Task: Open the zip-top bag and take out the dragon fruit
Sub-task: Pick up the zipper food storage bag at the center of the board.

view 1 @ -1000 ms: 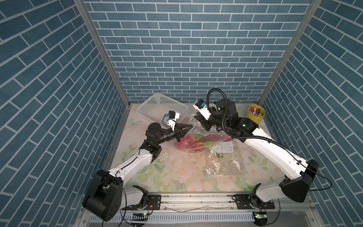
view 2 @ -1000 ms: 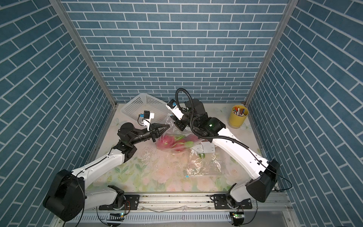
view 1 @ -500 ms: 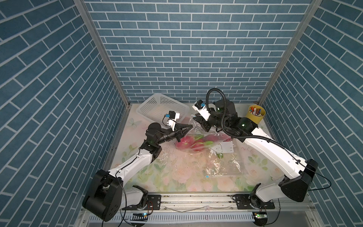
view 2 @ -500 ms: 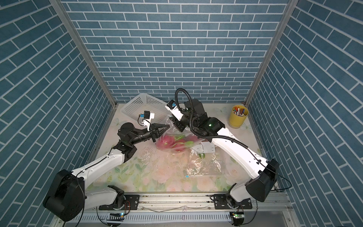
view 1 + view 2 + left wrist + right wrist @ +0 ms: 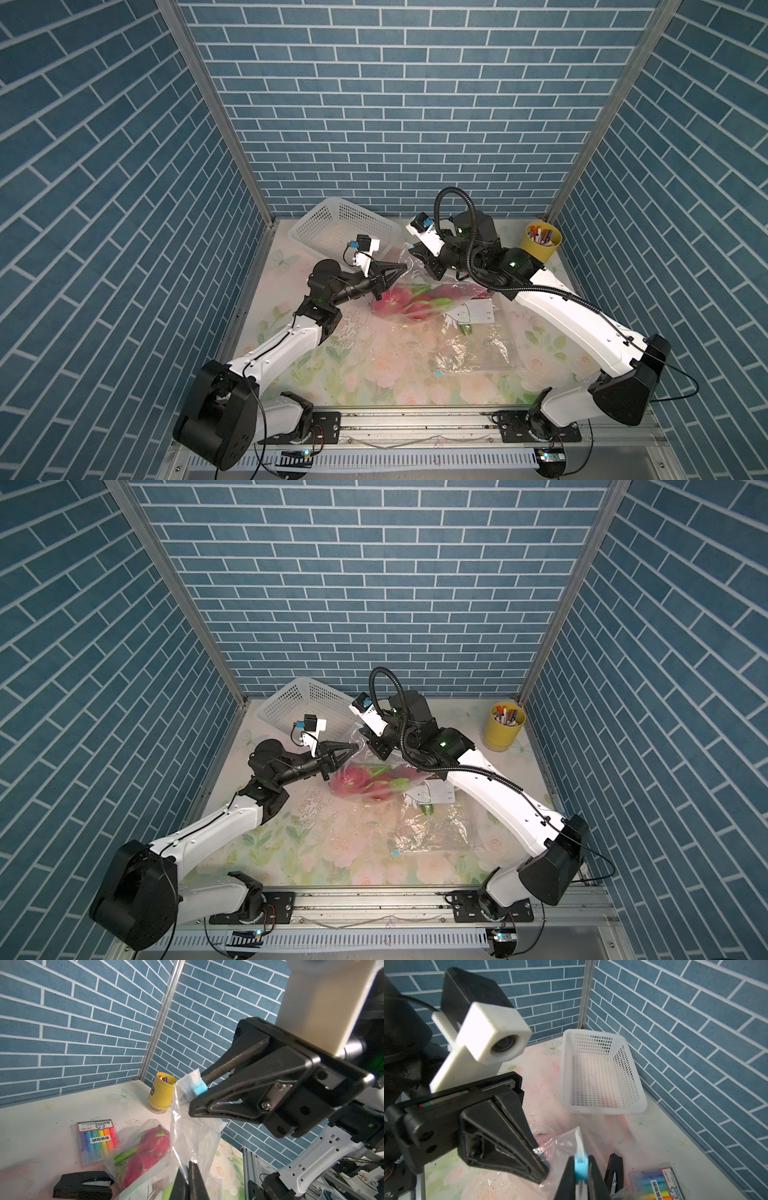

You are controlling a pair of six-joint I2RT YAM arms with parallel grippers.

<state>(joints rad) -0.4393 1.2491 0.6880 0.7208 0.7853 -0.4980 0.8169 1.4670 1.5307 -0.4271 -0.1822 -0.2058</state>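
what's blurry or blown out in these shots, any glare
Right wrist view: the near white wrist camera is soft and overexposed, the white basket sharp. Left wrist view: the white camera mount at the frame's edge is out of focus. In both top views, light glints off the flat clear bag.

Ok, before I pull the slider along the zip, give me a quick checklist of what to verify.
1. The left gripper is shut on the bag at its edge: ok.
2. The right gripper is clamped on the blue slider: ok.
3. How far the zip is already open: cannot tell.
4. The dragon fruit lies inside the bag: ok.
5. The marker pack and the stapler lie clear of both grippers: ok.
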